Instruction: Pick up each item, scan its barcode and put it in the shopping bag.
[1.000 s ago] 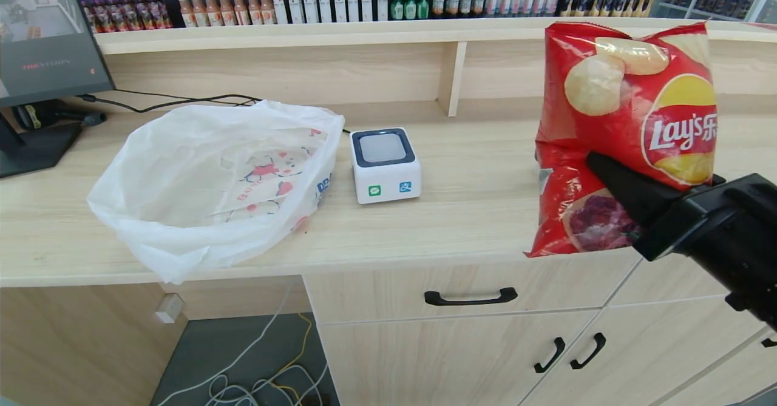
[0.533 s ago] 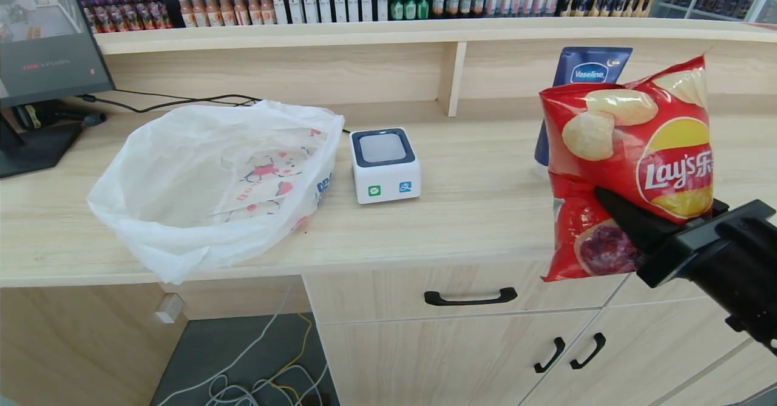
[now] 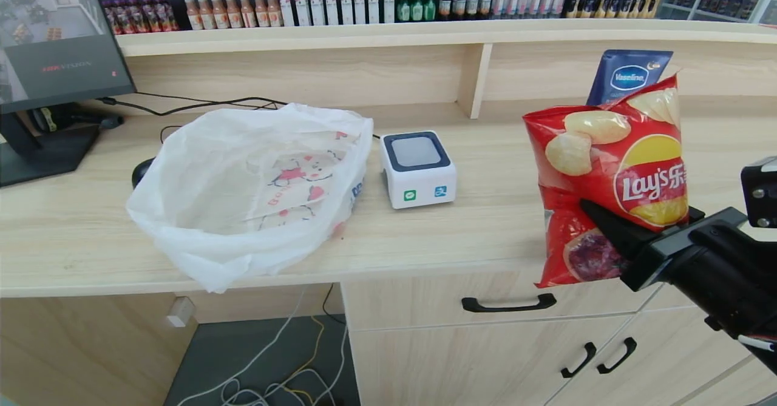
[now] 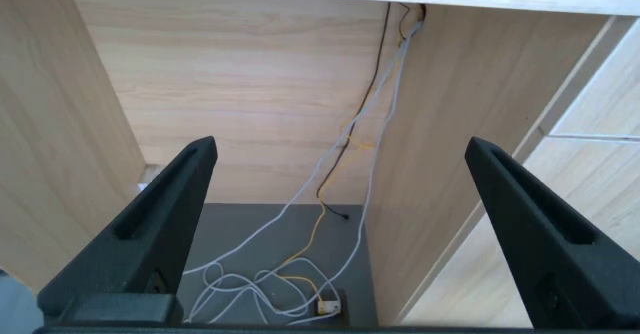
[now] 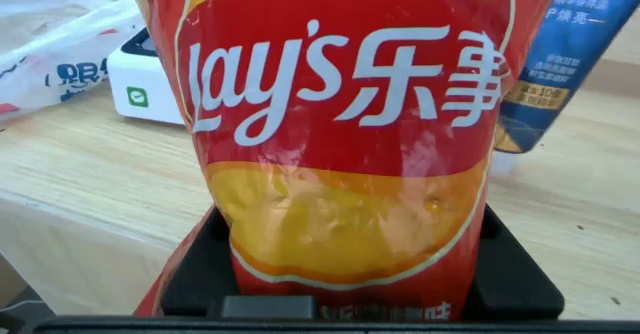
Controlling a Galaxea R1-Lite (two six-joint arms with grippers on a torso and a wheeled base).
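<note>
A red chip bag (image 3: 607,169) hangs upright in the air over the counter's front edge at the right, with my right gripper (image 3: 614,223) shut on its lower part. In the right wrist view the chip bag (image 5: 340,124) sits between the gripper's (image 5: 345,286) dark fingers (image 5: 190,274). The white barcode scanner (image 3: 417,168) stands mid-counter, left of the chips. An open white shopping bag (image 3: 255,181) lies left of the scanner. A blue pouch (image 3: 631,75) stands behind the chips. My left gripper (image 4: 340,224) is open and empty below the counter.
A monitor (image 3: 61,36) on a stand and a black mouse (image 3: 141,172) occupy the counter's far left. A raised shelf (image 3: 388,33) with a divider backs the counter. Drawers with black handles (image 3: 508,303) are below. Cables (image 4: 300,274) lie on the floor under the counter.
The camera has shifted, sliding the scene to the right. My right gripper has lowered the chip bag and brought it a little toward the scanner, uncovering the blue pouch behind.
</note>
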